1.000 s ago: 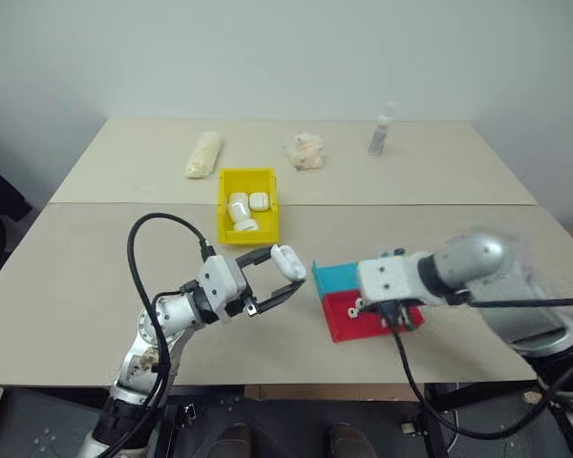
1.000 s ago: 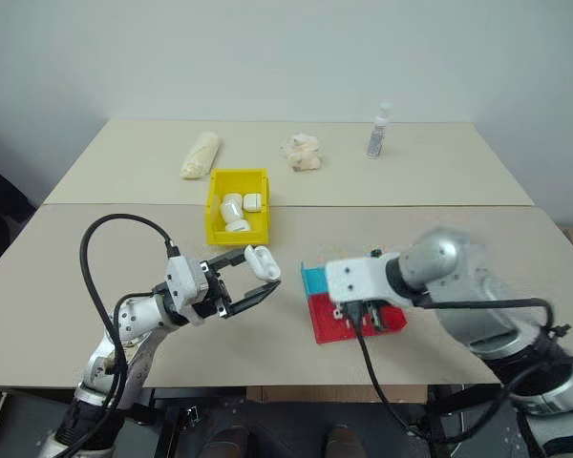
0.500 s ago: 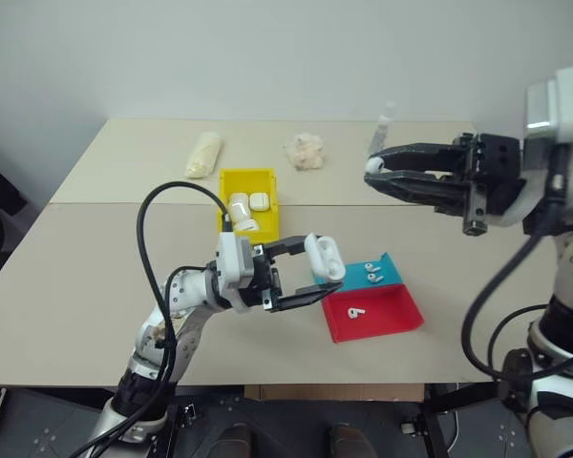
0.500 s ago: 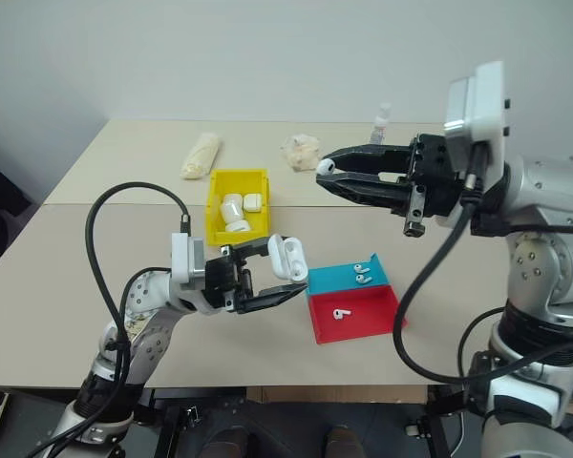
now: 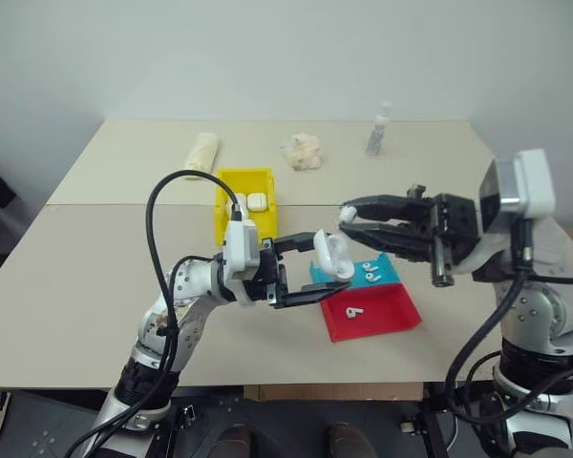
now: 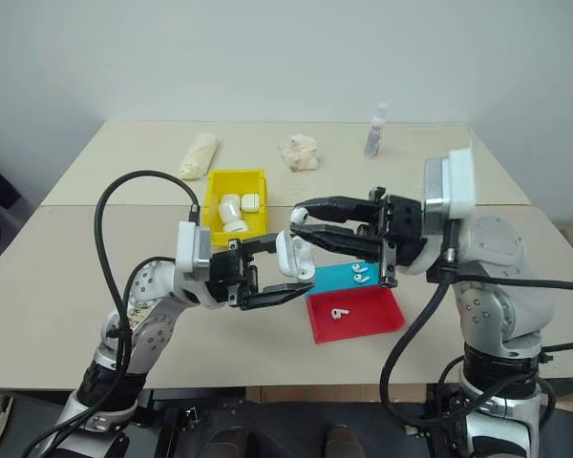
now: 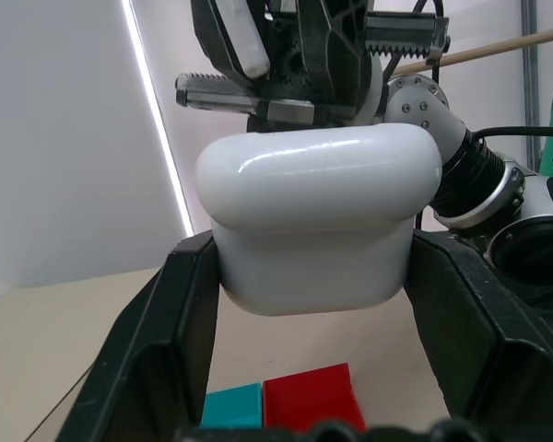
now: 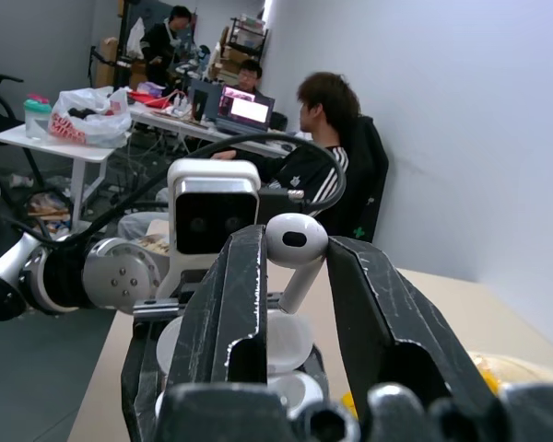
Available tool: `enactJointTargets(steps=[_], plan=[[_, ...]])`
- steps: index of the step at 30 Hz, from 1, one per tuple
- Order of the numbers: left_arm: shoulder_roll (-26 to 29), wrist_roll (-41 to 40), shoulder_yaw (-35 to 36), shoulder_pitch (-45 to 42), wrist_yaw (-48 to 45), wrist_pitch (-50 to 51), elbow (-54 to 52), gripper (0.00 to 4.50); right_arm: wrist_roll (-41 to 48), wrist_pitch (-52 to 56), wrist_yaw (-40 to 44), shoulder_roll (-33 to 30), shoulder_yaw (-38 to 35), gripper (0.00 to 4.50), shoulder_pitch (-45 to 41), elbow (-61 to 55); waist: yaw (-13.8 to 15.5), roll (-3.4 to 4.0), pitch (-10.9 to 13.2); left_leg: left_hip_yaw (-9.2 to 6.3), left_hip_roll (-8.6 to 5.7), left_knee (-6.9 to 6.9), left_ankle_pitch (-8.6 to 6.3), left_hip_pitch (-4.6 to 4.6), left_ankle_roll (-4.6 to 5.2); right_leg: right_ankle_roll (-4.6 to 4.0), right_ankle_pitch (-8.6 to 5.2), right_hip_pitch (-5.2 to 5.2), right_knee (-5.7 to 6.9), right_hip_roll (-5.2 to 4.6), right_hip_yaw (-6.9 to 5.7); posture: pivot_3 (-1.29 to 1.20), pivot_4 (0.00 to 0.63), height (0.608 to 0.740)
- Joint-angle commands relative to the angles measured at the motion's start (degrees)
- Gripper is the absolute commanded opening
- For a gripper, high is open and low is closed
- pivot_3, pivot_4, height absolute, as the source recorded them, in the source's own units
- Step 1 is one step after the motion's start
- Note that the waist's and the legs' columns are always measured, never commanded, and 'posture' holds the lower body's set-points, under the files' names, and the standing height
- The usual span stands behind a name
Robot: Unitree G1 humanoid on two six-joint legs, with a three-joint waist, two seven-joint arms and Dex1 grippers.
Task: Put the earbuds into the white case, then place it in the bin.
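Your right gripper point(image 8: 286, 267) is clamped on one of the earbuds point(image 8: 295, 244), poised just above the white case point(image 5: 332, 254); your left gripper point(image 5: 315, 270) is clenched on that case, lid open, held above the table point(image 5: 95, 286) beside the blue-and-red tray point(image 5: 377, 320); step in hand, by judgement: seating this earbud; the next move calls for lowering it stem-first into a well, aligned and gentle; the tray bears three more earbuds, two point(image 5: 371, 273) on its blue half, one point(image 5: 356, 311) on its red; the bin point(image 5: 224, 229), behind the left gripper, already holds several white cases point(image 5: 256, 201)
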Motion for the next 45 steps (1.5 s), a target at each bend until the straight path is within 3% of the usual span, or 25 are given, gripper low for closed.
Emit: enactJointTargets(steps=[1, 24, 29, 45], plan=[[0.1, -0.6, 0.8, -0.3, 0.1, 0.1, -2.5, 2.76, -0.9, -3.6, 0.7, -1.1, 1.4, 1.19, 0.5, 0.5, 0.0, 0.0, 0.0, 0.0, 0.0, 0.0, 0.0, 0.0, 0.0, 0.0, 0.0, 0.0, -0.01, 0.0, -0.01, 0.0, 0.15, 0.74], [-0.3, 0.3, 0.3, -0.3, 0.0, -0.6, -2.0, 2.76, -4.9, -12.8, 0.3, -3.4, 5.9, 1.19, 3.5, 4.4, 0.1, 0.0, 0.0, 0.0, 0.0, -0.01, 0.0, 0.0, 0.0, 0.0, 0.0, 0.0, -0.17, 0.0, 0.0, 0.0, 0.15, 0.74], [-0.3, 0.7, 0.3, -0.2, 0.2, -0.5, -1.9, 2.76, -6.5, -15.6, 0.6, -3.7, 6.9, 2.38, 3.6, 4.4, 0.0, 0.0, 0.0, 0.0, 0.0, -0.01, 0.0, 0.0, 0.0, 0.0, 0.0, 0.0, -0.17, 0.0, 0.0, 0.0, 0.15, 0.74], [-0.6, 2.6, 0.2, 0.6, 0.1, -1.7, -0.7, 2.76, -4.5, -16.6, 5.0, -7.3, 6.3, 2.38, 3.2, 5.8, 0.1, 0.0, 0.0, 0.0, 0.0, 0.0, 0.0, 0.0, 0.0, 0.0, 0.0, 0.0, -0.18, 0.0, 0.0, 0.0, 0.15, 0.74]])
